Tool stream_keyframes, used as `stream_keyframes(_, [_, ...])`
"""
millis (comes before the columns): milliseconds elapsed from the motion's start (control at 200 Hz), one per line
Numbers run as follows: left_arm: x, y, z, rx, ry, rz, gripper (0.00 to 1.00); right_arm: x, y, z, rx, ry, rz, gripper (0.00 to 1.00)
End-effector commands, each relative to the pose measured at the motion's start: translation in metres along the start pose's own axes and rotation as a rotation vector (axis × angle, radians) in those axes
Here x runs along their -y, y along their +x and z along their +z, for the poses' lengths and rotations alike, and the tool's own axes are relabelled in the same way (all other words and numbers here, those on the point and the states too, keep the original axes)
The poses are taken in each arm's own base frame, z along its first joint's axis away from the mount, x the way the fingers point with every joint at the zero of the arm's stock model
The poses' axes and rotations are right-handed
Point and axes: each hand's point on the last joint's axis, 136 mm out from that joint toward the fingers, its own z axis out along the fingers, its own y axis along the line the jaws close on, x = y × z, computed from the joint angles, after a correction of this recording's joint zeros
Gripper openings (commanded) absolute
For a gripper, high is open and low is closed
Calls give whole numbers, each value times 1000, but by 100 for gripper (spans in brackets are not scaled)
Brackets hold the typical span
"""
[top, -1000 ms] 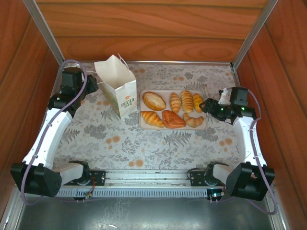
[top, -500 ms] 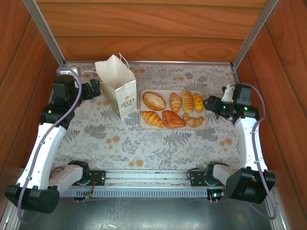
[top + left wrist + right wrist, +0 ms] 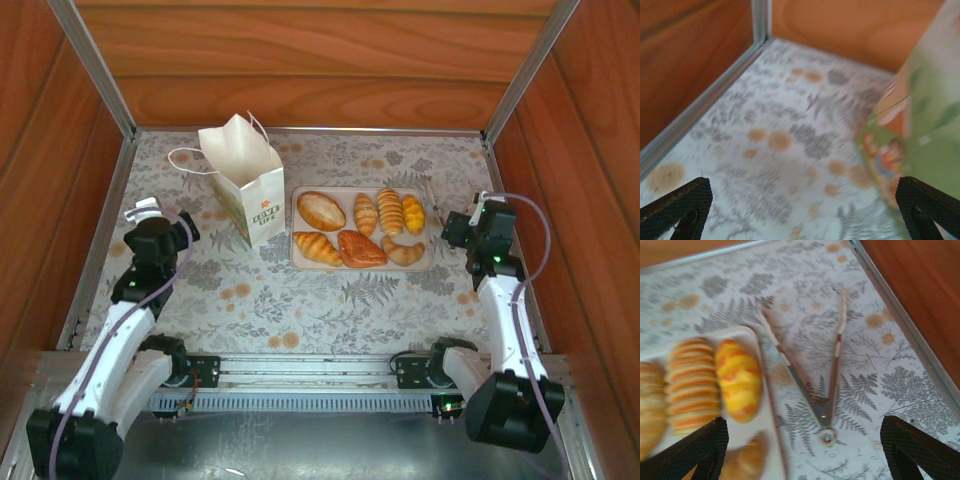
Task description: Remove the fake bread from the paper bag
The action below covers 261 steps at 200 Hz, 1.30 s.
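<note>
The left arm has pulled back toward the near edge since a second ago. The left gripper (image 3: 800, 220) is now well clear of the paper bag (image 3: 245, 190), jaws wide apart, holding nothing. The right gripper (image 3: 805, 450) has backed off the tray (image 3: 349, 195), jaws spread, empty. Metal tongs (image 3: 823, 416) lie on the table (image 3: 300, 310) just right of the tray. The bag stands upright left of it. I count seven fake bread (image 3: 360, 230) pieces on the tray.

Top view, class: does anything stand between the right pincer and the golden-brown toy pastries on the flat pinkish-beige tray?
Only the thin metal tongs, lying flat on the patterned cloth beside the tray's right edge. The open right pincer hangs close beside them; nothing upright blocks the toy pastries.
</note>
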Motion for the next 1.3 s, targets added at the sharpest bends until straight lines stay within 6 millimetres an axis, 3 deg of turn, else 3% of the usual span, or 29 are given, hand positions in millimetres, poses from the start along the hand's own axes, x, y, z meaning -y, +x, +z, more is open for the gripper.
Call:
stream_keyframes(0, [5,-19,24,75,-40,10,100,-6,-6,21,75,-19,-106,82])
stream_keyframes(165, [23,1,76,62,-38,132,100,-21,5,45,91,-109,-67,81])
stream_keyframes(325, [26,-7,93,90,-45,184,100,-33,5,56,128,-177,-46,80])
stream_keyframes(480, [12,3,86,84,-89,208,100,-44,9,66,124,-237,-32,78])
stream_keyframes(585, [-5,22,82,52,-114,190,100,-52,15,76,134,-258,-52,77])
stream_keyframes(675, [-3,36,84,16,-61,194,100,-58,17,83,154,-265,-88,77])
stream_keyframes(940, [9,33,106,63,29,202,100,-63,11,89,170,-258,-100,78])
stream_keyframes(1074, [9,48,123,42,58,191,100,-70,7,87,219,-290,-76,78])
stream_keyframes(1299, [7,51,123,63,59,190,100,-82,17,97,262,-276,-134,79])
